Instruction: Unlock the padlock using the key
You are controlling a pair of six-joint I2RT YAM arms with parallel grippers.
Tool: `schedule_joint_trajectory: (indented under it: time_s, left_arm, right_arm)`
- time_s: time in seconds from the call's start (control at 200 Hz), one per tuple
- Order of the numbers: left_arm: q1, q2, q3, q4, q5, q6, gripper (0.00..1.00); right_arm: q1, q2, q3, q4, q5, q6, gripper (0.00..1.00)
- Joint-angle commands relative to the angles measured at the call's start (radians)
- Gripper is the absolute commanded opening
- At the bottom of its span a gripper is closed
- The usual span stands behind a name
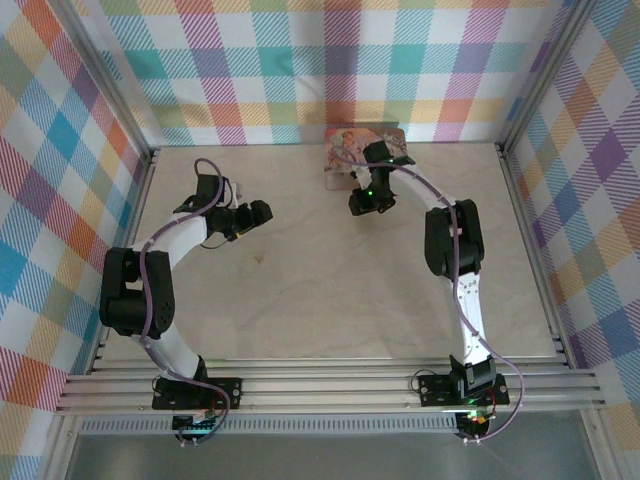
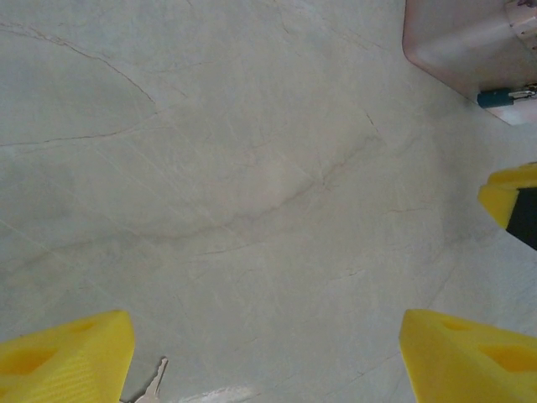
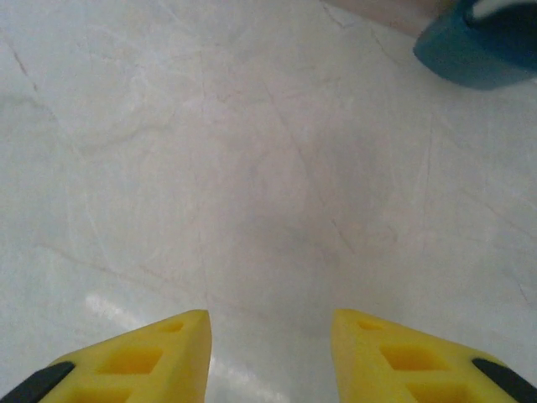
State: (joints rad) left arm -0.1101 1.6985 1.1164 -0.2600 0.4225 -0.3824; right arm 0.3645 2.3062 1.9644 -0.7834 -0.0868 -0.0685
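- Right gripper [image 1: 365,203] is hovering just before the pink box [image 1: 365,143], sitting closer to it than the left gripper [image 1: 258,213]
- Left wrist: its jaws are standing wide apart, holding nothing; the key [image 2: 153,384] is lying beside one finger [image 2: 75,353], the padlock [image 2: 497,98] resting far up-right at the box's edge
- Right wrist: jaws are gaping partway over bare table [image 3: 252,168], padlock lying ahead-right

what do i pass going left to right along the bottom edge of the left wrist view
first yellow finger → key → second yellow finger
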Motion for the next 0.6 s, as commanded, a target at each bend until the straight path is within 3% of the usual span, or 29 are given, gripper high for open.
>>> schedule_joint_trajectory:
  time_s: [0.0, 0.17, 0.265, 0.365, 0.595]
  left_arm:
    - [-0.010, -0.040, 0.008, -0.010, 0.006, -0.021, 0.82]
    - [-0.020, -0.034, 0.011, -0.007, 0.009, -0.043, 0.82]
    - [-0.025, -0.026, 0.014, -0.007, 0.012, -0.054, 0.82]
    - [-0.025, -0.014, 0.020, -0.005, 0.022, -0.068, 0.82]
    - [-0.029, -0.001, 0.029, -0.008, 0.030, -0.077, 0.82]
  right_arm:
    - [0.010, -0.111, 0.017, 0.048, 0.018, -0.004, 0.44]
    - [0.010, -0.097, 0.100, 0.088, 0.061, 0.065, 0.46]
    - [0.010, -0.046, 0.171, 0.102, 0.095, 0.103, 0.53]
    - [0.010, 0.047, 0.310, 0.076, 0.126, 0.126, 0.59]
    - [0.008, 0.286, 0.687, -0.020, 0.159, 0.132, 0.57]
